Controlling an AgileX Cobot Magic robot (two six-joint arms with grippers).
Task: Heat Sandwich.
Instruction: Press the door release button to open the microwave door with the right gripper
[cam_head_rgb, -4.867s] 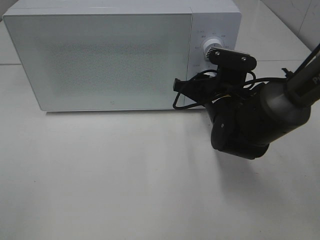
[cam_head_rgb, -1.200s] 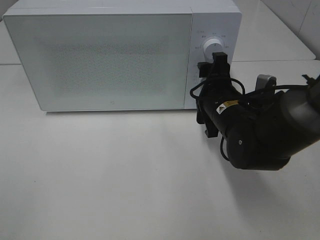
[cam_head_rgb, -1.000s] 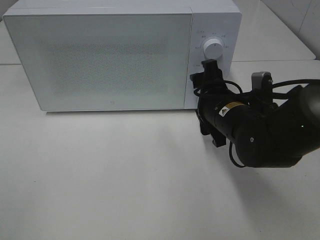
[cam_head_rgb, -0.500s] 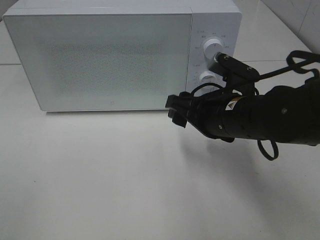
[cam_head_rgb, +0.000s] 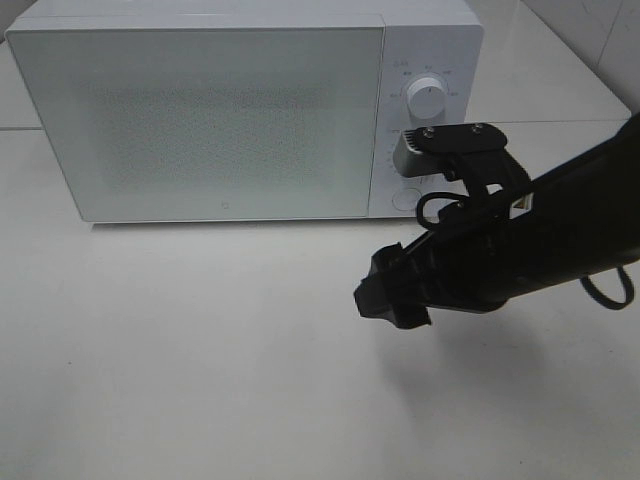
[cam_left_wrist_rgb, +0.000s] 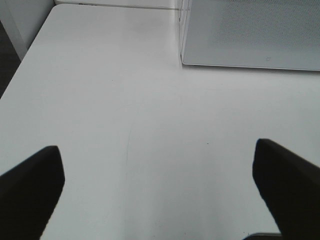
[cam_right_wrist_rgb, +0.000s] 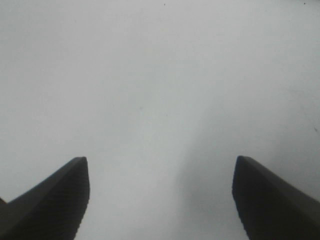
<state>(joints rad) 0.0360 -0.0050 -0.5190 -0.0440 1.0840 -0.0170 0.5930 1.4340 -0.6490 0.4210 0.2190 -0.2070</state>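
White box-shaped microwave oven (cam_head_rgb: 220, 120), door shut, on a white tabletop (cam_head_rgb: 180, 380); one black arm crosses the right of the frame.
My right gripper (cam_head_rgb: 388, 297) hangs centre-right with its fingers spread, holding nothing. The arm partly covers the lower round white dial (cam_head_rgb: 404, 198) of two. My left gripper (cam_left_wrist_rgb: 157, 195) is also spread, over the tabletop near its edge. I cannot tell where the sandwich is.

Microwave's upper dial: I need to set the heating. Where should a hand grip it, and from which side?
Probably pinch the upper dial across its round rim, coming straight at the front panel: it is a round knob on that upright face.
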